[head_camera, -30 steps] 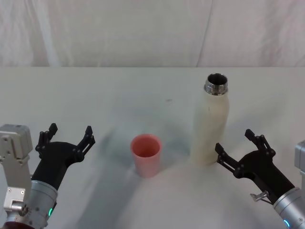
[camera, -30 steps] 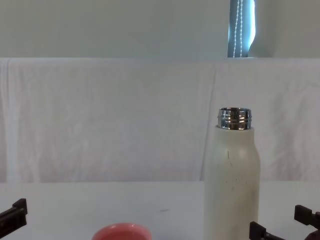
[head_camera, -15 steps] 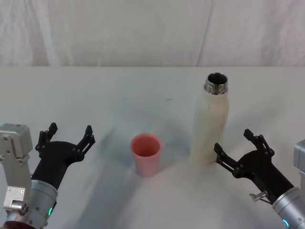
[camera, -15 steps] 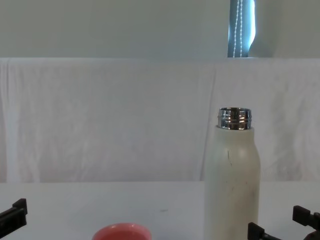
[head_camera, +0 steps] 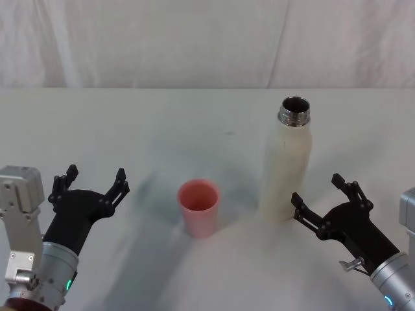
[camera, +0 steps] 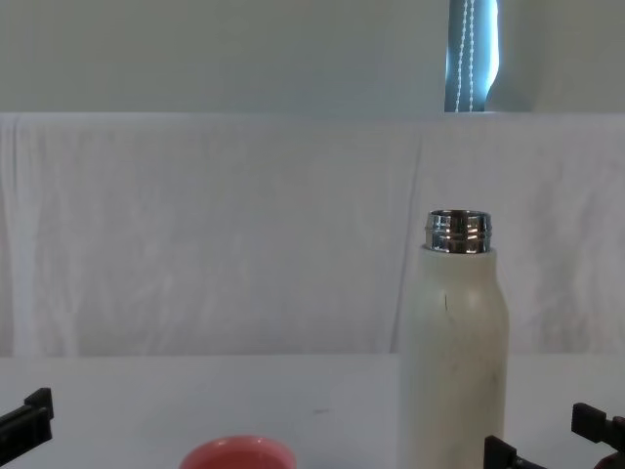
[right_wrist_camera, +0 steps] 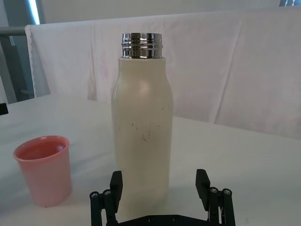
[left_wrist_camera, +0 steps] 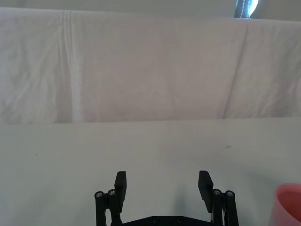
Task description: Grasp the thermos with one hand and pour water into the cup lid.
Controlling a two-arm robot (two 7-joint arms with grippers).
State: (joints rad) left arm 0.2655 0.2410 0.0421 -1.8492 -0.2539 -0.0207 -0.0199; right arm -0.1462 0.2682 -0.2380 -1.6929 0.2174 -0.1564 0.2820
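Note:
The cream-white thermos [head_camera: 286, 170] stands upright and uncapped on the white table, its silver neck [right_wrist_camera: 142, 45] open. The pink cup lid [head_camera: 199, 209] stands upright to its left, also seen as the cup lid [right_wrist_camera: 43, 169] and cup lid [camera: 237, 454]. My right gripper [head_camera: 320, 197] is open just in front and right of the thermos [right_wrist_camera: 142, 127], its fingers apart from the bottle. My left gripper [head_camera: 93, 183] is open at the near left, well left of the cup lid [left_wrist_camera: 288, 204], holding nothing.
A white cloth hangs as a backdrop [camera: 215, 234] behind the table. Bare tabletop lies between the cup lid and the far edge.
Almost nothing has moved; the right gripper has not moved. The left arm stays still.

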